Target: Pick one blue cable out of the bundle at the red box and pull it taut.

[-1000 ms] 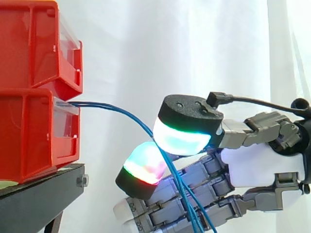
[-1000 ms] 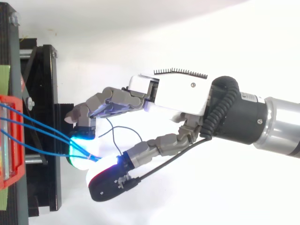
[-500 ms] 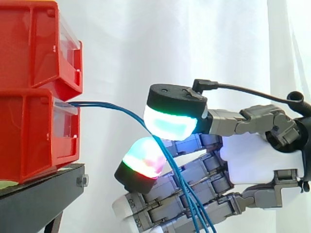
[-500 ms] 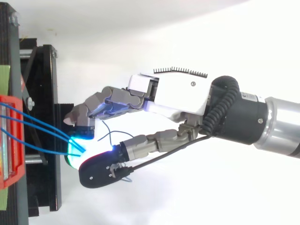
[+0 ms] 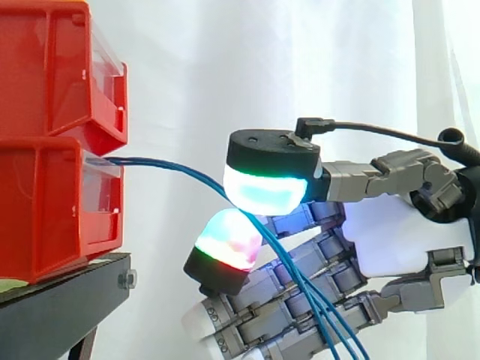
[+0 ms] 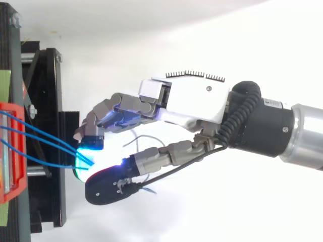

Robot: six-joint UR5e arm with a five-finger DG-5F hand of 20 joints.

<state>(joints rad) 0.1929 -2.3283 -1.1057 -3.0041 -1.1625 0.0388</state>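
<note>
Three thin blue cables [image 5: 180, 169] leave the front of the lower red bin [image 5: 45, 210] and arc right and downward. My hand [image 5: 390, 240] comes in from the right, its thumb pad [image 5: 268, 191] glowing cyan above a red-green finger pad [image 5: 229, 244]. The cables run between these two pads and hang slack across the curled fingers. How many are pinched I cannot tell. From above, the blue cables [image 6: 45, 143] stretch from the red bin [image 6: 6, 151] and converge under the thumb of my hand [image 6: 186, 101].
A second red bin [image 5: 52, 67] sits stacked on the lower one, both on a black stand [image 5: 67, 292] at the left. The black stand [image 6: 50, 101] lies just left of my fingertips. A white curtain hangs behind.
The thumb has swung left over the finger pad, closing on the cables. The hand has tilted slightly, and the slack cable ends below it have shifted right.
</note>
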